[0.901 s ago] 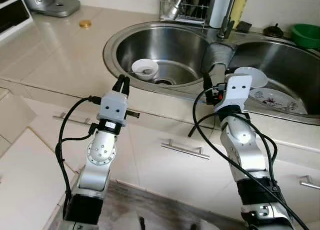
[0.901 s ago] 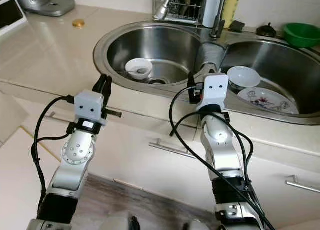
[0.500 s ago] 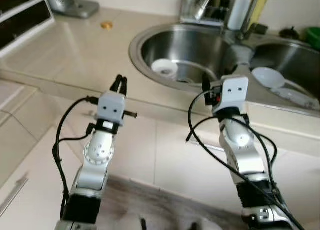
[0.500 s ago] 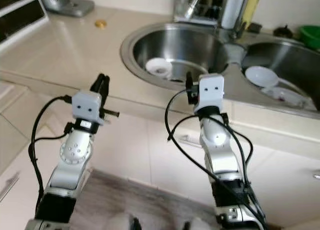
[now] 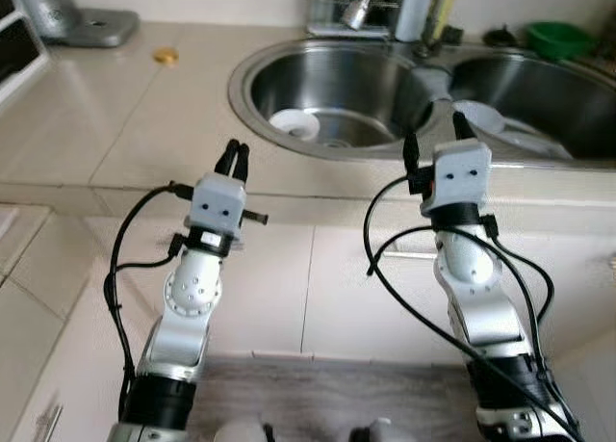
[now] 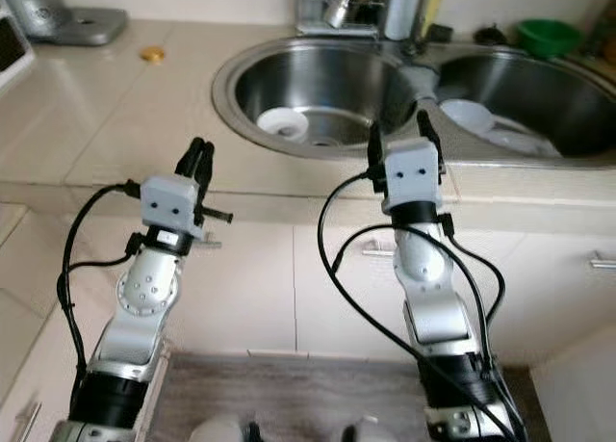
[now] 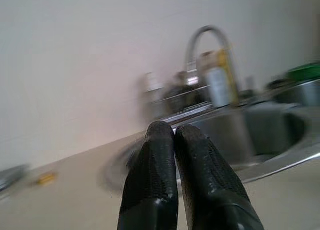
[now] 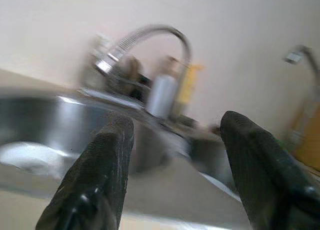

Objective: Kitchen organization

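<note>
- Sink (image 5: 252, 115) with two steel basins fills the upper middle of the frame, its long axis running left to right along the counter (image 5: 115, 105).
- A white bowl (image 5: 293, 124) sits upright in the left basin.
- A white bowl (image 5: 478, 116) and a plate (image 5: 535, 143) lie in the right basin.
- Left gripper (image 5: 232, 157) hovers over the counter edge at centre left, fingers (image 7: 152, 175) pressed together, empty.
- Right gripper (image 5: 431, 140) hovers at the sink's front rim, fingers (image 8: 105, 165) spread wide, empty.

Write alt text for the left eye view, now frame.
Two silver robot arms reach toward a double steel sink in a beige countertop: the left tool shut and empty, the right tool open and empty. A small white bowl sits in the left basin, white dishes in the right, a green bowl behind.
</note>
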`<state>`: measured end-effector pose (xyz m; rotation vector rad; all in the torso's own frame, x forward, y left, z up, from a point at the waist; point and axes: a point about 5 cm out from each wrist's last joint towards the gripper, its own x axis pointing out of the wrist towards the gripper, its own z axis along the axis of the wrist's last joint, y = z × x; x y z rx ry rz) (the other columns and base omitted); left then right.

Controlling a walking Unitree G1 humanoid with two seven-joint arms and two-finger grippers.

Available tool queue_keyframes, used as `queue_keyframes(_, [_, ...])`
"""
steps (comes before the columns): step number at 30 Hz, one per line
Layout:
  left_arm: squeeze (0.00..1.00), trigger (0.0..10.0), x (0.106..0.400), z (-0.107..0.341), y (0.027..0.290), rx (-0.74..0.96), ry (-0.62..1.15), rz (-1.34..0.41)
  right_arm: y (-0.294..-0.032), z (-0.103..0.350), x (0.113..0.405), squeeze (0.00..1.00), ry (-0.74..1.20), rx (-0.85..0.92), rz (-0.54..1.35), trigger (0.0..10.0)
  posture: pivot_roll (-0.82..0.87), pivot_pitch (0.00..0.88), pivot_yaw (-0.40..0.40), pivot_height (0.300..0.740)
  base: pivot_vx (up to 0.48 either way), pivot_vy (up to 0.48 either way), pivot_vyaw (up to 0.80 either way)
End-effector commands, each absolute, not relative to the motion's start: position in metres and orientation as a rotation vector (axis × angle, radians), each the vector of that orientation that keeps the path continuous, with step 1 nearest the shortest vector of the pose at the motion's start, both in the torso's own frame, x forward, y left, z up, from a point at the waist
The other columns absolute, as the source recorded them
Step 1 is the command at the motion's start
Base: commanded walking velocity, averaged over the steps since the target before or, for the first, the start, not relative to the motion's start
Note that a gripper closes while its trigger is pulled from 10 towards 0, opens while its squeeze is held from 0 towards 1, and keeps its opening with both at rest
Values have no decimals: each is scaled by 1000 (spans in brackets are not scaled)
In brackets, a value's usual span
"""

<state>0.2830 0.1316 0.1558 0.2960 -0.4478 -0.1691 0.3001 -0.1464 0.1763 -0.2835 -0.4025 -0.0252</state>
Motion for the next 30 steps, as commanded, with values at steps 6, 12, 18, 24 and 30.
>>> queue_keyframes(6, [0, 10000, 284, 155, 126, 309, -442, -185, -155, 184, 295, 0, -453, -311, -90, 10000, 149, 0, -21, 740, 0, -480, -800])
queue_keyframes(12, [0, 10000, 285, 155, 126, 309, -441, -186, -161, 184, 294, 0, -448, -340, -136, 10000, 149, 0, -20, 740, 0, -480, -800])
queue_keyframes(18, [0, 10000, 284, 156, 126, 293, -456, -183, -167, 185, 296, 0, -443, -347, -188, 10000, 150, 0, -19, 740, 0, -400, -800])
queue_keyframes(24, [0, 10000, 283, 156, 126, 285, -463, -183, -165, 184, 295, 0, -446, -344, -188, 10000, 151, 0, -20, 740, 0, 0, -800])
queue_keyframes(30, [0, 10000, 285, 154, 127, 252, -429, -177, -165, 184, 295, 0, -445, -345, -186, 10000, 151, 0, -20, 740, 0, 80, -800])
